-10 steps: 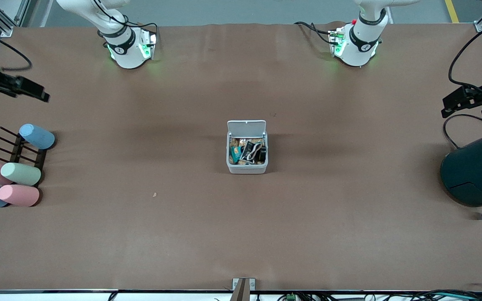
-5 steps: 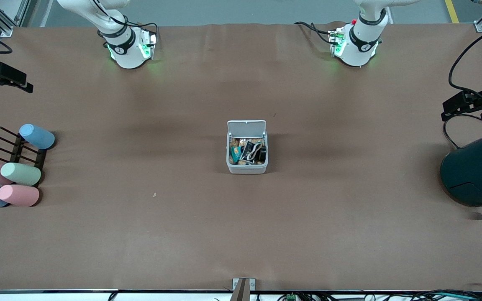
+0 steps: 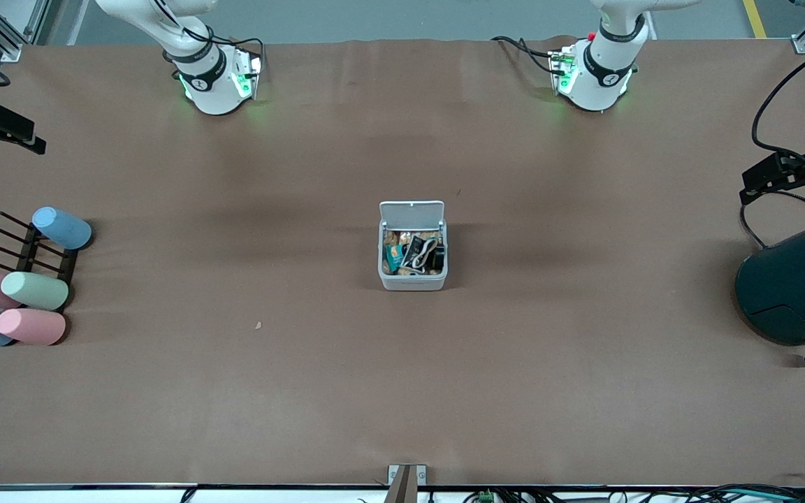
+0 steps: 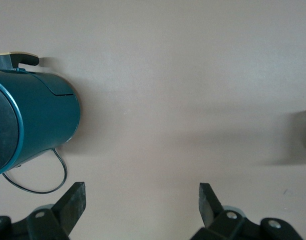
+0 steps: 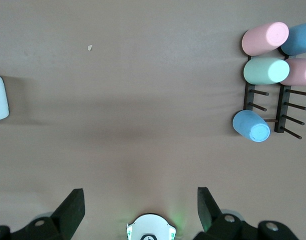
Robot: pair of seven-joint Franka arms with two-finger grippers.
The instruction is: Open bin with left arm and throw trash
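Your teal bin, lid shut: left gripper spread empty near it, right gripper spread empty.

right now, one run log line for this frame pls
bin: lid shut | left end effector: open, over table beside teal bin | right end effector: open, at right arm's end of table

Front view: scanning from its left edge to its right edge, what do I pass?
Right tool → rack with the pastel cylinders → crumb → open white box holding small items → left tool → teal bin.
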